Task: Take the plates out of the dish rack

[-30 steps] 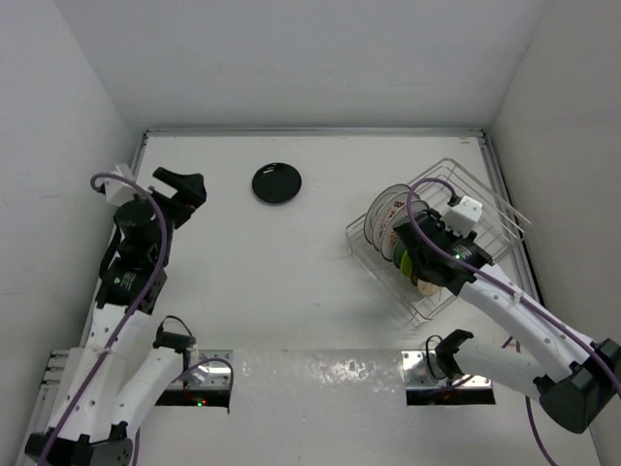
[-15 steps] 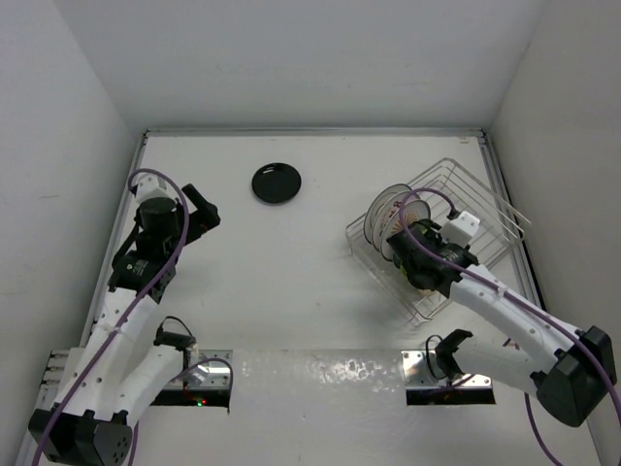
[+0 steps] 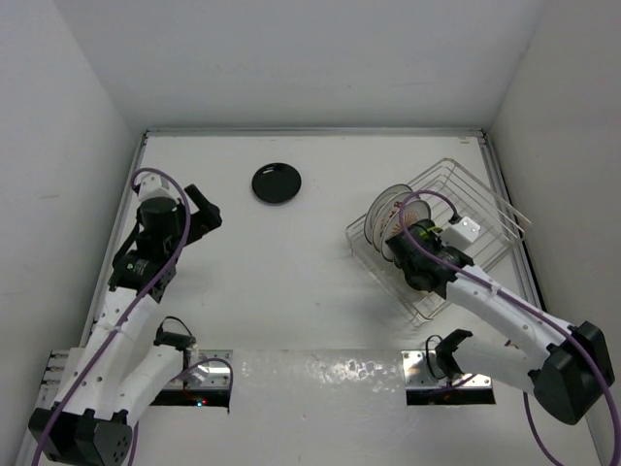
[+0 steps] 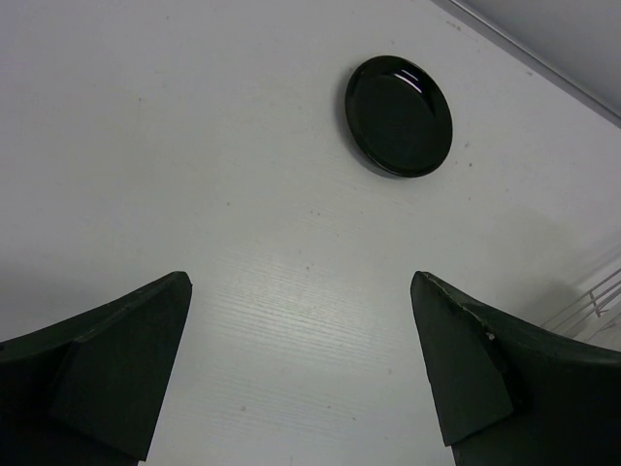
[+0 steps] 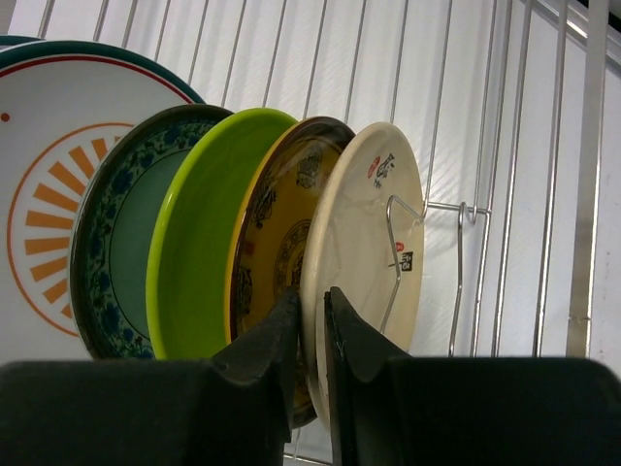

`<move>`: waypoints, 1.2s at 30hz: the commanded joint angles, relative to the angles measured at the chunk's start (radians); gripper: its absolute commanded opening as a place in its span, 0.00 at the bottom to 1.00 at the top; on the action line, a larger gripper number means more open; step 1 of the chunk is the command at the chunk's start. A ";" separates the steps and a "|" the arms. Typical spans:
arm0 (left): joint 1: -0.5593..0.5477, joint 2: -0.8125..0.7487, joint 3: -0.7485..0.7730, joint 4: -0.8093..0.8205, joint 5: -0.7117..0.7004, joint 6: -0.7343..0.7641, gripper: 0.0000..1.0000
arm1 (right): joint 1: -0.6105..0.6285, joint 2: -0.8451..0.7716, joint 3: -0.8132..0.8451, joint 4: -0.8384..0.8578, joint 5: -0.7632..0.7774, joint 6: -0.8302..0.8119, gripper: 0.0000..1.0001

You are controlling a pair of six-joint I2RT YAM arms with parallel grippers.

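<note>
The wire dish rack (image 3: 473, 194) sits at the table's right, with several plates standing on edge in its near-left part. In the right wrist view they read, left to right: a white plate with orange sunburst (image 5: 53, 204), a teal-patterned one (image 5: 114, 243), a lime-green one (image 5: 194, 233), a yellow-brown patterned one (image 5: 277, 218) and a small beige one (image 5: 374, 214). My right gripper (image 5: 312, 306) (image 3: 403, 248) is shut on the beige plate's rim, one finger on each face. My left gripper (image 4: 301, 291) (image 3: 202, 209) hangs open over bare table, nothing between its fingers.
A dark plate (image 3: 277, 183) (image 4: 398, 115) lies flat on the table at the back centre, ahead of the left gripper. The rack's upright tines (image 5: 505, 146) stand just behind and right of the beige plate. Walls close in the table on three sides.
The right gripper's fingers have closed onto the beige plate's rim. The left arm lowered its gripper, then held still.
</note>
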 commanded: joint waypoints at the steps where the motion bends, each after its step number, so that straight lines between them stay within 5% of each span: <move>1: -0.006 0.002 0.004 0.027 0.014 0.016 0.93 | -0.012 -0.018 0.053 -0.056 0.033 0.024 0.13; 11: -0.005 0.008 0.009 0.022 0.011 0.012 0.93 | -0.010 -0.057 0.239 -0.064 0.041 -0.097 0.00; 18: -0.005 0.025 0.062 0.007 0.069 -0.008 0.93 | -0.009 -0.038 0.476 0.138 -0.219 -0.693 0.00; 21: -0.005 0.028 0.085 0.024 0.135 -0.034 0.93 | -0.001 0.048 0.657 0.050 -0.349 -0.901 0.00; 24: -0.005 0.034 0.099 0.074 0.269 -0.083 0.93 | 0.063 0.204 0.843 -0.074 -0.482 -1.121 0.00; 29: -0.006 0.071 0.084 0.209 0.564 -0.217 0.94 | 0.375 0.447 1.044 -0.182 -0.394 -1.469 0.00; 36: -0.005 0.084 0.007 0.328 0.656 -0.410 0.94 | 0.560 0.648 1.133 -0.152 -0.358 -1.759 0.00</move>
